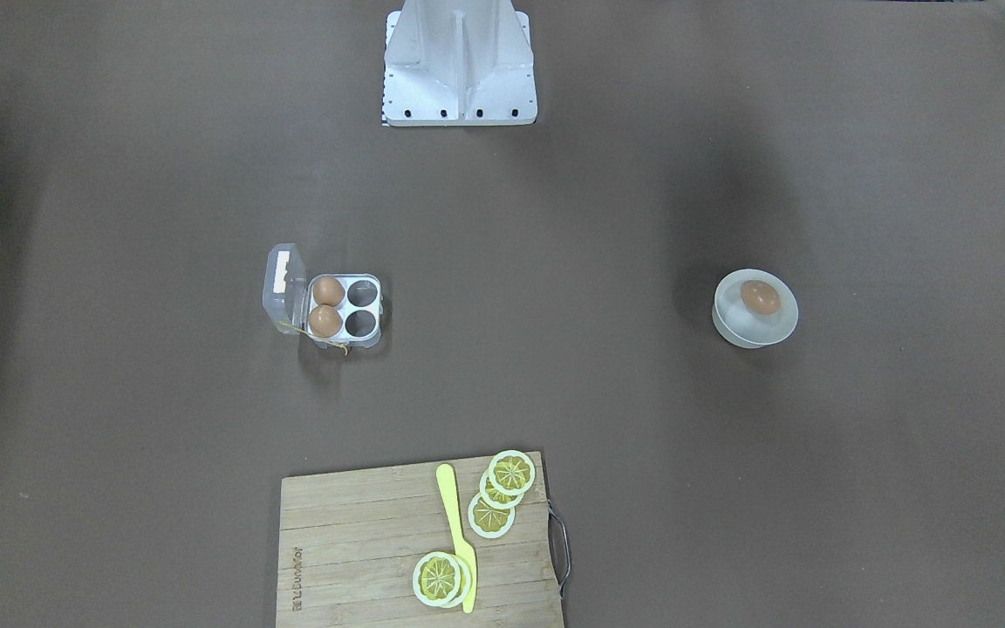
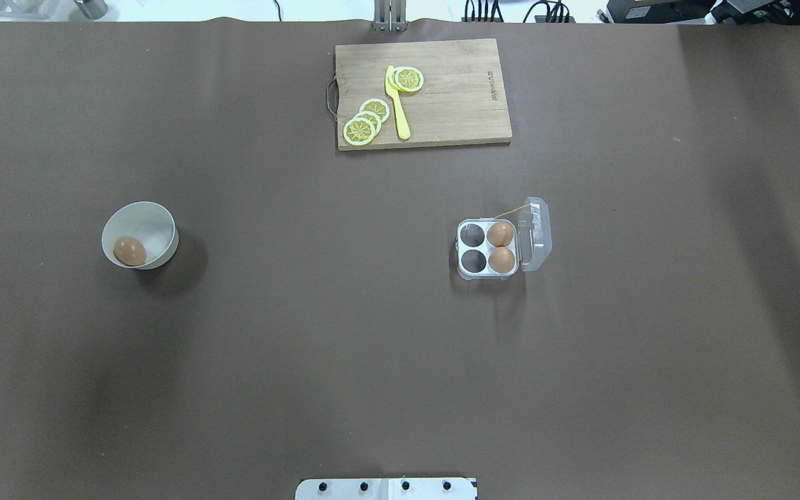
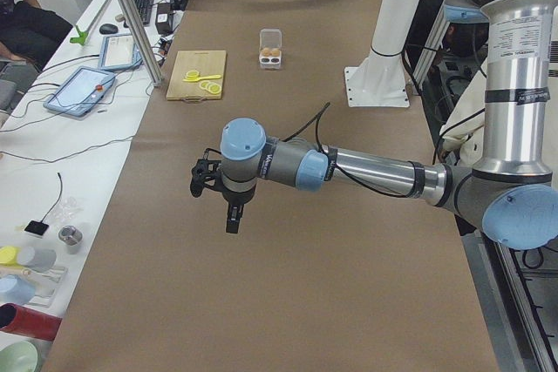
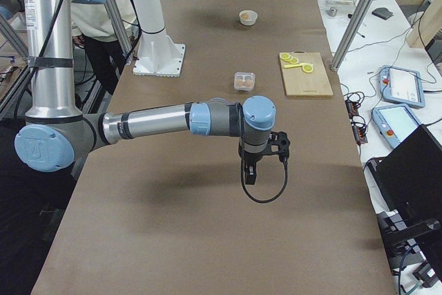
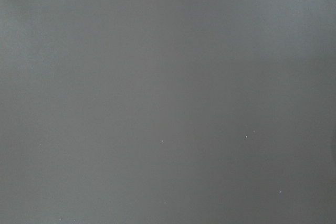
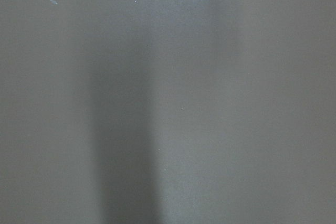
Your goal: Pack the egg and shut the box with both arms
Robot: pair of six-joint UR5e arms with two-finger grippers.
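Brown paper (image 5: 168, 98) is all that my two wrist cameras see. The overhead view shows the egg (image 2: 129, 251) lying in the white bowl (image 2: 157, 226), well apart from the box (image 2: 486, 276) on the side away from its raised lid (image 2: 536, 236). Two other eggs (image 2: 501, 234) sit in the cups next to that lid. Only the side views catch my left gripper (image 3: 233, 226) and right gripper (image 4: 248, 176), both well apart from the box with fingers pointing down. I cannot tell whether they are parted or closed.
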